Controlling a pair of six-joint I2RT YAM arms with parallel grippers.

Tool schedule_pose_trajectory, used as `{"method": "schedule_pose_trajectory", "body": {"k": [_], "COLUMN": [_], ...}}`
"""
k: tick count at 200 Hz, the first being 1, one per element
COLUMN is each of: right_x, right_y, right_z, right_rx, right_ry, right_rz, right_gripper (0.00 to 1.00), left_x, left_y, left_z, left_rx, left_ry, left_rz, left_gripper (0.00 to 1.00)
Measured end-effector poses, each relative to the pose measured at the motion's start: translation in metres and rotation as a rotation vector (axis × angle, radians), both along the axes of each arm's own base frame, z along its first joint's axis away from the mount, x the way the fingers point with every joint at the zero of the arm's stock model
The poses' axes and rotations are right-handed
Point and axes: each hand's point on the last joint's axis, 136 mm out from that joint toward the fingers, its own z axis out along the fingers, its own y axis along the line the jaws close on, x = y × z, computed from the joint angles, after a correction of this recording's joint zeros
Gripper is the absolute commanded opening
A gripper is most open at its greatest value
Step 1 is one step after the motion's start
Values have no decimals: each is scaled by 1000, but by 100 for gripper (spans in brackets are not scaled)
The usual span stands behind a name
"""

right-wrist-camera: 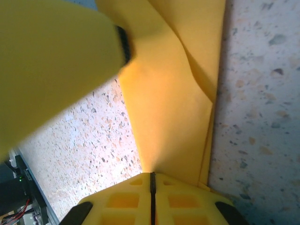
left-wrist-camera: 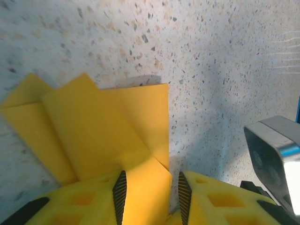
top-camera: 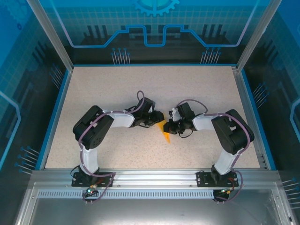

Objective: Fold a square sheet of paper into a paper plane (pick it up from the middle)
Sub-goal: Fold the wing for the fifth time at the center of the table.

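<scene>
The square sheet of paper (top-camera: 165, 133) is orange-yellow and folded into layered flaps with a pointed near end, lying on the speckled table between both arms. In the left wrist view the paper (left-wrist-camera: 103, 126) shows overlapping flaps, and one flap runs back between the jaws of my left gripper (left-wrist-camera: 151, 180). Those jaws stand apart, with a strip of table showing beside the right pad. My right gripper (right-wrist-camera: 151, 176) is shut, and the paper (right-wrist-camera: 173, 108) comes out of its seam. In the top view the left gripper (top-camera: 161, 118) and the right gripper (top-camera: 170, 127) nearly meet over the paper.
A blurred yellow finger of the left gripper (right-wrist-camera: 56, 61) hangs close over the paper in the right wrist view. A grey part of the right arm (left-wrist-camera: 276, 154) is at the right of the left wrist view. Blue rails (top-camera: 52, 122) edge the speckled table (top-camera: 140, 84).
</scene>
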Motion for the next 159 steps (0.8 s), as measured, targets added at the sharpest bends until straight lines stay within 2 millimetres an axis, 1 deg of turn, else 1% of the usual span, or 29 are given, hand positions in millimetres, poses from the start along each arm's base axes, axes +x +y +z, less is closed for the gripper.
{"method": "schedule_pose_trajectory", "body": {"k": [27, 44, 55, 70, 92, 124, 159], "right_x": [0, 0, 0, 0, 0, 0, 1], "right_y": [0, 0, 0, 0, 0, 1, 1], "right_z": [0, 0, 0, 0, 0, 0, 0], "right_rx": [3, 3, 3, 5, 9, 13, 20], "right_ry": [1, 0, 0, 1, 3, 2, 6], "right_rz": [0, 0, 0, 0, 2, 3, -5], "right_gripper": [8, 8, 8, 8, 8, 7, 7], "left_x": [8, 15, 18, 17, 18, 22, 28], "left_y": [6, 2, -1, -2, -7, -15, -24], "left_z": [25, 41, 45, 45, 39, 29, 26], "left_rx": [-6, -27, -36, -42, -50, -48, -36], "left_ry": [-46, -77, -85, -81, -63, -38, -18], "left_rz": [4, 4, 2, -4, -17, -32, -40], "left_gripper": [40, 41, 41, 41, 42, 42, 41]}}
